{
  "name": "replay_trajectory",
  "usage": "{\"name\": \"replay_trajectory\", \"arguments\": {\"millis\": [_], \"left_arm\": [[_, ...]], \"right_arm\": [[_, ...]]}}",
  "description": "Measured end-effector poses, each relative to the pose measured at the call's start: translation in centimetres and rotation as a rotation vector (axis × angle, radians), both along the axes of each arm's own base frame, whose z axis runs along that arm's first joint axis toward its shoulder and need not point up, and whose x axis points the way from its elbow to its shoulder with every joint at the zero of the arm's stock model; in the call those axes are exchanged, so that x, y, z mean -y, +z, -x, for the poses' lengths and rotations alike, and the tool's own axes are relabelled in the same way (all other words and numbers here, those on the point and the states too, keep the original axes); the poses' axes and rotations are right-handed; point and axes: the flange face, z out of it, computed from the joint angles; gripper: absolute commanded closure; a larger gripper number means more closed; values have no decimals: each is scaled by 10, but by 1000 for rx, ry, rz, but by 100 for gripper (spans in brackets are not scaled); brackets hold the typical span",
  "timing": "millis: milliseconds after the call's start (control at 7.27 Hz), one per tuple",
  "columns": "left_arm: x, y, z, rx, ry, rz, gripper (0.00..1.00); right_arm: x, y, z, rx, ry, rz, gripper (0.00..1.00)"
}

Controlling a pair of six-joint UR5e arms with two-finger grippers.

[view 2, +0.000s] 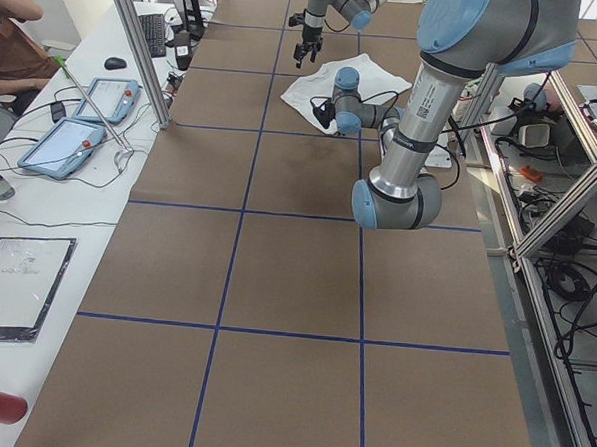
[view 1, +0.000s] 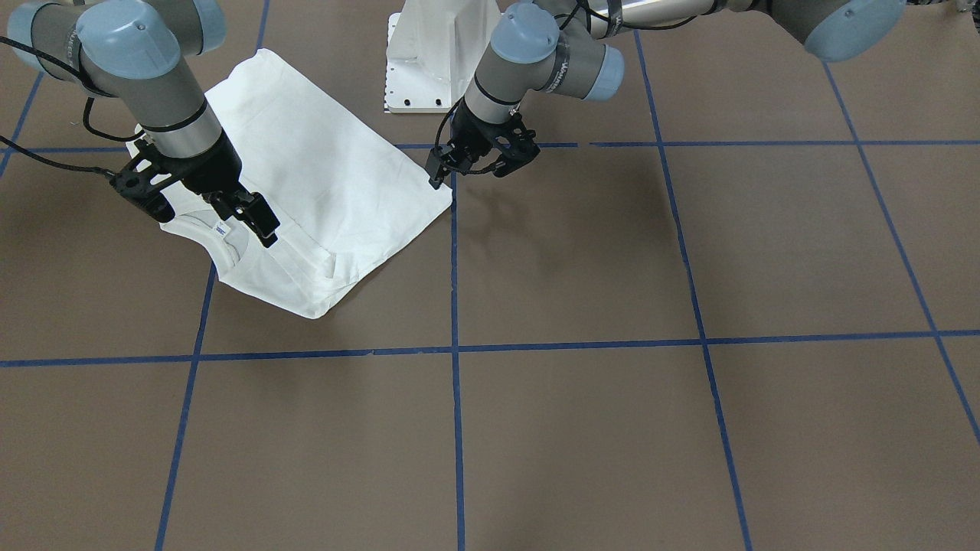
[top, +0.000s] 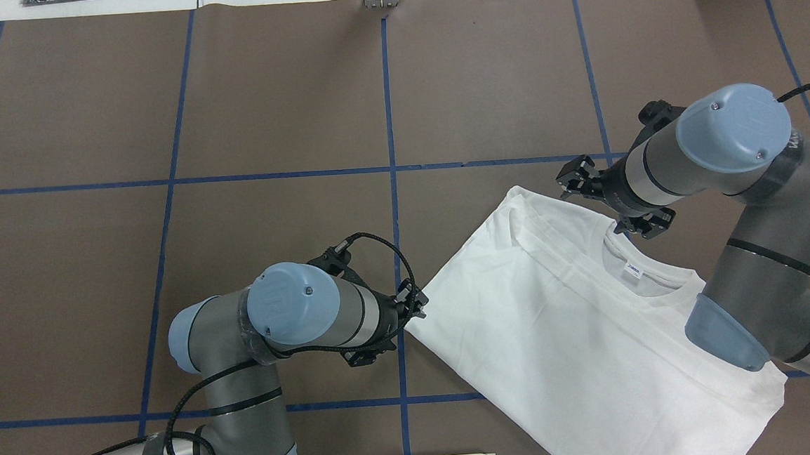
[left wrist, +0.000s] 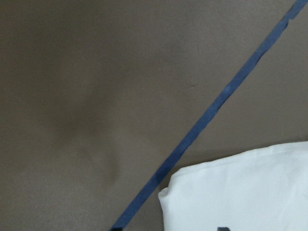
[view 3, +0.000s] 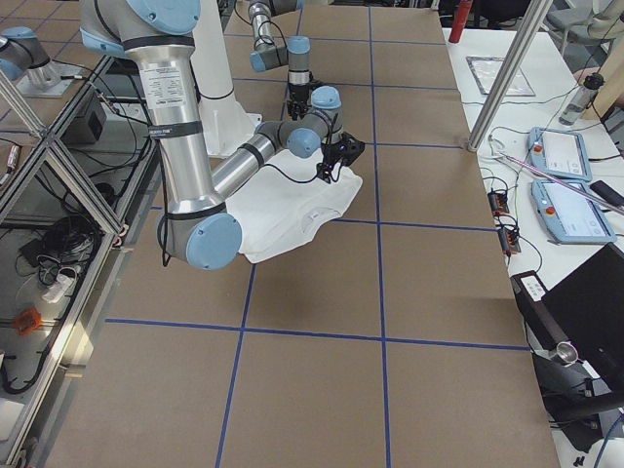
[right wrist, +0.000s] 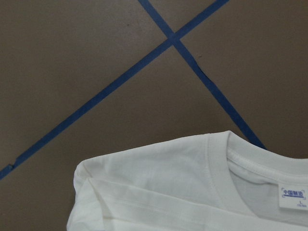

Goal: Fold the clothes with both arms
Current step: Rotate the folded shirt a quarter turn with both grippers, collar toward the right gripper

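Shirt lies flat on the table, on the robot's right half and skewed to the blue tape grid. Neck opening faces up, label showing inside the collar. Long sides look turned inward, so the cloth reads as a rough rectangle; judged as partly folded, with the end-to-end fold not yet made.

Left claw: fingers spread, nothing between them. It hangs just over the bottom corner of the shirt, right at the centre tape line. Likely placed there because that corner is the natural pinch point for lifting the hem.

Right claw: spread wide, empty, poised low over the collar and near shoulder. It does not touch the cloth. Probable reason: to take or pin the neck end while the other end is lifted.

The claws stand at opposite ends of the garment, which suits a two-arm fold.

Pedestal base sits beside the shirt's far edge.
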Motion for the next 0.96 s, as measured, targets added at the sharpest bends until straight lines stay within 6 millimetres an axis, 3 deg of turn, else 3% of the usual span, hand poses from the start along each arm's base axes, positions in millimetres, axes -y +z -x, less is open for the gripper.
{"name": "replay_trajectory", "arguments": {"millis": [412,825,962], "left_arm": [[1,3,-8,15,-1,3,50],[-1,7,-9,24,1,8,79],[-1,8,-10,26,1,9,100]], "right_arm": [[2,1,-1,-3,3,0,0],[3,4,-2,-9,6,4,0],[4,8,-1,-16,8,6,0]]}}
